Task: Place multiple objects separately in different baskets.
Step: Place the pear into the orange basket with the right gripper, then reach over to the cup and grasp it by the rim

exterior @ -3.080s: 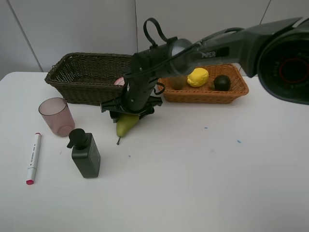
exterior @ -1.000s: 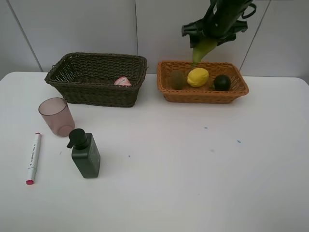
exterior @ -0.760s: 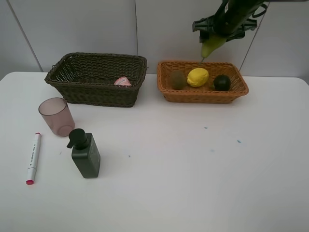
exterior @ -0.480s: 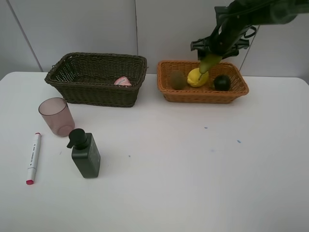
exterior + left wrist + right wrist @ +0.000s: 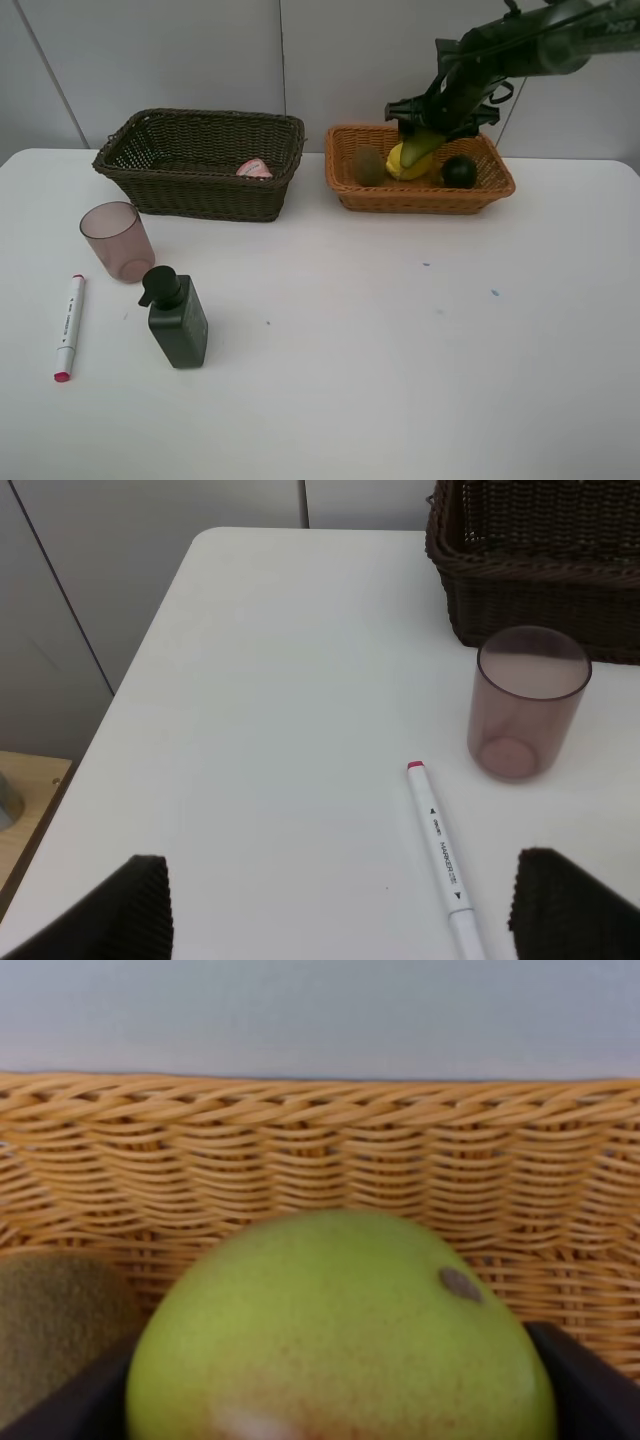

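Bench [image 5: 400,350], rear: left basket [image 5: 190,195], small pink object [image 5: 254,169] inside at its right end; right basket [image 5: 420,197] beside it, holding kiwi [image 5: 367,165], lemon [image 5: 400,165], round fruit [image 5: 459,171], left to right; pear [image 5: 418,146] over the lemon. Front left: cup [image 5: 117,241]; pump bottle [image 5: 178,320] before it, rightward; marker [image 5: 68,327] leftmost.

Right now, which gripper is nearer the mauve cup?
Left. The left gripper is open, with the marker lying on the table and the cup just beyond. The right gripper is far across the table, over the orange basket, holding the pear.
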